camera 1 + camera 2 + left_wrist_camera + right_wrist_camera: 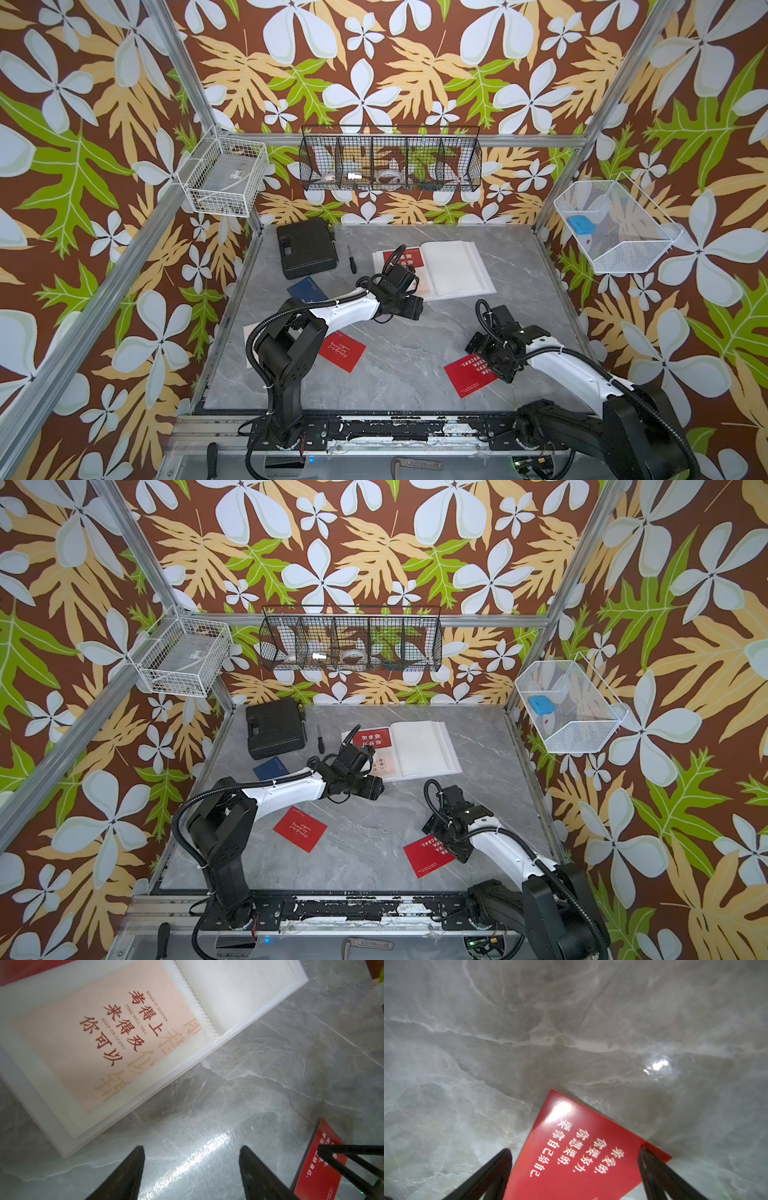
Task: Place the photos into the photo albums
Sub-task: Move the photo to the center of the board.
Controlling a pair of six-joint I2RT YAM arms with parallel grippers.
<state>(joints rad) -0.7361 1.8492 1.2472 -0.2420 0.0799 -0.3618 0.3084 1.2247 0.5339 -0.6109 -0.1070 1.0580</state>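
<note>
- The right claw (575, 1150) is spread about as wide as it goes and grips nothing; its tips straddle the end of a red card (571, 1126)
- That red card lies flat on the grey table (529, 1032), directly under the claw; one tip sits over the card's edge and the other is just off it over bare table, and I cannot tell whether either touches
- A corner of the card points out ahead between the jaws, so its long axis runs skew to the line from tip to tip; in my judgement the wrist needs a turn before a clean pinch on an edge
- From this claw the photo album (451, 266) lies farther back on the table and a little toward the left arm's side, open and well apart from the card
- The left claw (192, 1147) is open and empty over bare table just beside the album's near edge; it is the nearer arm to the album, and the right arm is nearer to this card
- In the album's page on the left arm's side are a cream card (93, 1043) and a second red card (405, 258)
- Loose on the table on the left arm's side are a third red card (343, 352) and a navy card (305, 289)
</note>
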